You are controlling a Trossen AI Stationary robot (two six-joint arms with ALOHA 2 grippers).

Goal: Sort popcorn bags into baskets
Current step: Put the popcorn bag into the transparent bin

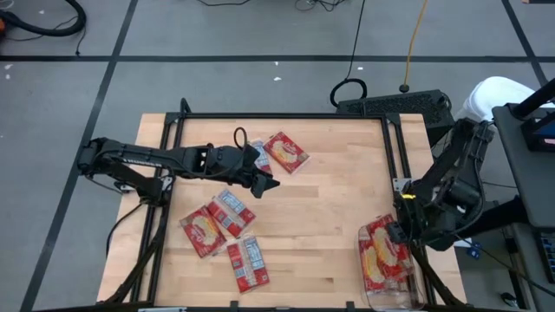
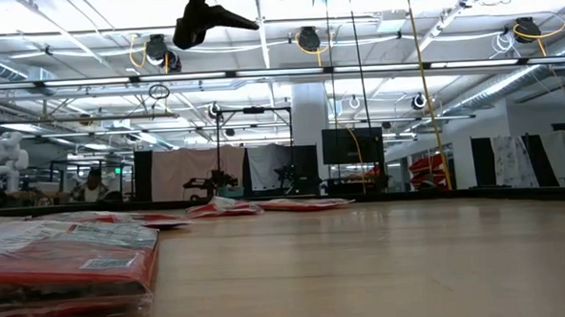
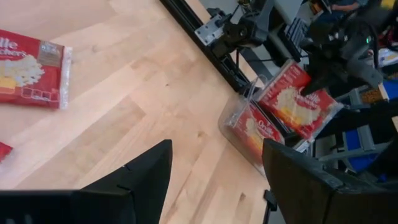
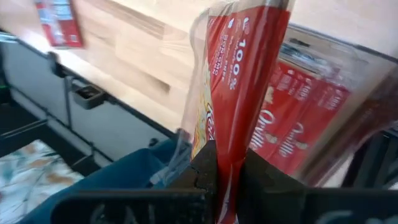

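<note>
Several red popcorn bags lie flat on the wooden table: two (image 1: 286,152) near the far edge and three (image 1: 227,234) toward the near left. My left gripper (image 1: 267,184) hovers open over the table's middle between them, touching nothing; its wrist view shows its spread fingers (image 3: 217,180) over bare wood. My right gripper (image 1: 401,227) is shut on a popcorn bag (image 3: 298,102) over the clear basket (image 1: 388,290) at the near right corner. More bags stand inside the basket (image 3: 252,127). My right gripper pinches one end of the popcorn bag (image 4: 227,146) between its two fingers. The bag reaches away from the fingers, seen edge-on, and is tilted over the basket's open top (image 3: 273,93). Whether its lower corner touches the bags inside, I cannot tell.
A black metal frame (image 1: 286,116) runs along the table's far, left and right edges. The wide middle of the table (image 1: 329,208) is bare wood. Cables and a black base sit on the floor beyond the far edge.
</note>
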